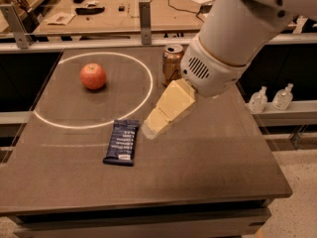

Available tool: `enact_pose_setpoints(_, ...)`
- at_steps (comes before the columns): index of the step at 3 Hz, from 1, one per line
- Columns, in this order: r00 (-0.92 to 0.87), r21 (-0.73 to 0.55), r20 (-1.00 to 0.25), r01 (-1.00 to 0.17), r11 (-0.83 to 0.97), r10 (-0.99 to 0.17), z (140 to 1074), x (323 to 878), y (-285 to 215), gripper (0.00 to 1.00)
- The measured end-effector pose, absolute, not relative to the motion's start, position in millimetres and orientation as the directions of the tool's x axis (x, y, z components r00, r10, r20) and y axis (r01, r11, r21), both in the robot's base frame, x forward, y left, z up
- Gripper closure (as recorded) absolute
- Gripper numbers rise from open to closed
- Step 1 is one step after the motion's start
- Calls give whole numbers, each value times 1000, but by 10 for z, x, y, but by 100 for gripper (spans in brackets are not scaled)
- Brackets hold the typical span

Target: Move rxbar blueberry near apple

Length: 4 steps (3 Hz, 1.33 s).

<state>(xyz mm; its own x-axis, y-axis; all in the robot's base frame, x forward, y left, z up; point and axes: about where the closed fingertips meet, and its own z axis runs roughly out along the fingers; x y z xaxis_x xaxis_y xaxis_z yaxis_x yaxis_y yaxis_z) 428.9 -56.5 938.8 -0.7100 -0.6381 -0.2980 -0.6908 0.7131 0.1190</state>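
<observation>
The rxbar blueberry point(122, 142) is a dark navy wrapped bar with white text, lying flat on the table just outside the lower right of the white circle. The apple point(93, 76) is red-orange and sits inside the circle at the upper left. My gripper point(152, 128) is cream-coloured, hangs from the big white arm and points down-left. Its tip is just to the right of the bar's upper end, well above the table top and apart from the bar. It holds nothing that I can see.
A gold drink can point(173, 63) stands behind the gripper, partly hidden by the arm. A white circle point(148, 90) is marked on the dark table point(208, 172). Two small clear bottles point(270, 99) stand on a ledge to the right. A cluttered bench is behind.
</observation>
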Motion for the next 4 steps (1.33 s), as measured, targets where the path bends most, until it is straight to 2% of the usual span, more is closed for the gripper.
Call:
enact_pose_setpoints(1, -756, 149, -328, -634, 759, -567, 9431, 4079, -170, 0)
enact_pose_setpoints(3, -766, 30, -384, -568, 823, -515, 9344, 3912, 464, 0)
enact_pose_setpoints(4, -772, -12, -362, -556, 831, -522, 9201, 3910, 668, 0)
